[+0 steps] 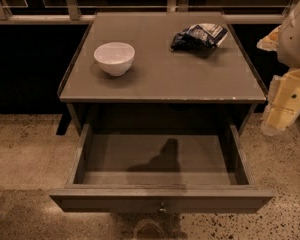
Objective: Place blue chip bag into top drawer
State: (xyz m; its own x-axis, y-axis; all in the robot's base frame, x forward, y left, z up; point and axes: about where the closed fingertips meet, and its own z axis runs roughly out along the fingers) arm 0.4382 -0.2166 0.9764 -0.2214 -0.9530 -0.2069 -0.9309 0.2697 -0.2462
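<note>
The blue chip bag lies crumpled on the far right of the cabinet top, dark navy with white printed patches. The top drawer is pulled fully open below the top, with a small round knob on its front panel; nothing lies inside it. My gripper hangs at the right edge of the view, beside the cabinet's right side, to the right of the bag and nearer the camera. It holds nothing that shows.
A white bowl stands on the left of the cabinet top. A railing runs behind the cabinet. Speckled stone floor lies left and right of the open drawer.
</note>
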